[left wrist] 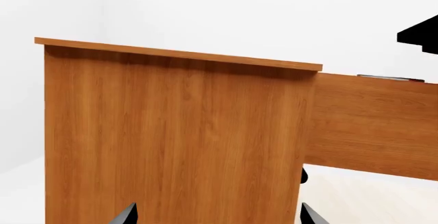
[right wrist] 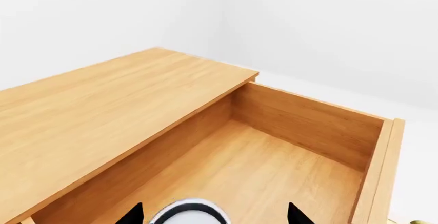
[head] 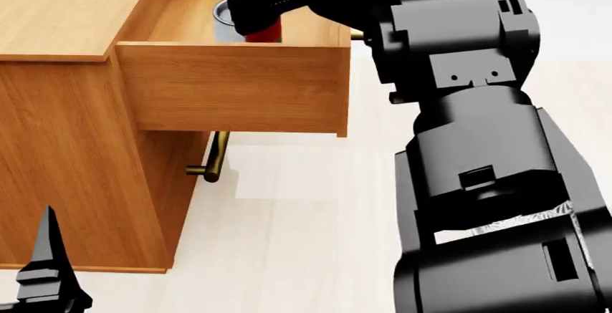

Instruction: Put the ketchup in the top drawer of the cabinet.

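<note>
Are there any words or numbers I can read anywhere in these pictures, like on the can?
None can be read.
The ketchup shows only a strip of red label in the top drawer, behind the right gripper; no lettering is visible.
The cabinet is plain wood, with no sign.
The robot's arms show no text.

Smooth, satin orange-brown wood grain covers the cabinet [head: 67, 155] and top drawer [head: 234, 87]; the lower handle [head: 216, 159] is glossy brass.
</note>
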